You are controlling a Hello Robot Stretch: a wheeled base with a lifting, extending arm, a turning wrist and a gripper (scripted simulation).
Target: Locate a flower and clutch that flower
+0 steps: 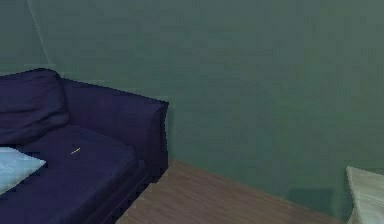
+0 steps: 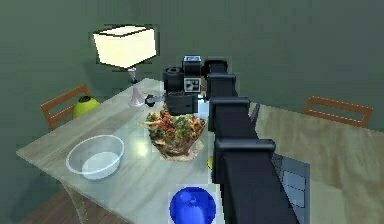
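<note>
I am stretching my arm [image 2: 236,150] across the table [image 2: 45,150], gripper [image 2: 170,95] hanging near the flower [image 2: 176,131] at the table's middle; how its fingers are set, I cannot tell. The danger: a sideways swing knocking over the lamp [image 2: 126,50] near the far edge.

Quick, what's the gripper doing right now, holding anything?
Gripper: cannot tell whether it holds anything; things on the table stand right behind it.
</note>
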